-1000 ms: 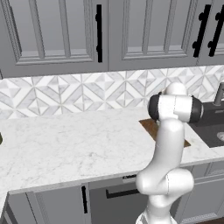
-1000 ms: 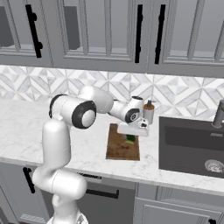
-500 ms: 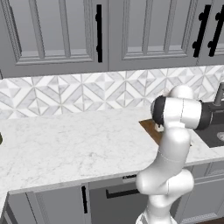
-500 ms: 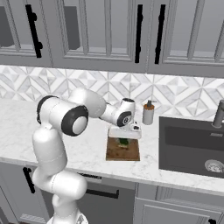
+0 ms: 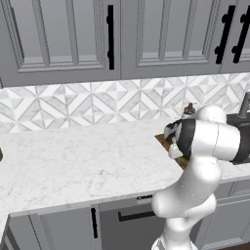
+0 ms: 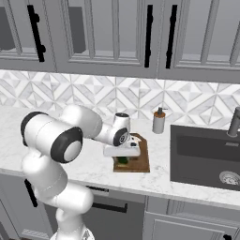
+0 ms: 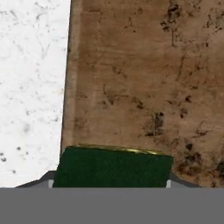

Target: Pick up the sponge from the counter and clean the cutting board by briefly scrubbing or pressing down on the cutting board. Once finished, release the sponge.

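Much bare counter [image 7: 30,87] leftward, then the cutting board [image 7: 144,78] edge running straight down. Low over the board (near that left edge), gripper [image 7: 111,186] clamped on the sponge [image 7: 111,168], dark-green face up.

Green sponge [image 7: 113,167] over brown cutting board [image 7: 148,83]

The scene is viewed by the left base camera from behind the arm's left, forward and down across the counter [image 5: 73,161] toward the backsplash [image 5: 97,102]. The same counter and the cutting board [image 6: 139,161] are taken from the right by the right base camera, with the sink [image 6: 206,154] included. The cutting board [image 7: 144,78] is looked down upon very closely by the hand camera.
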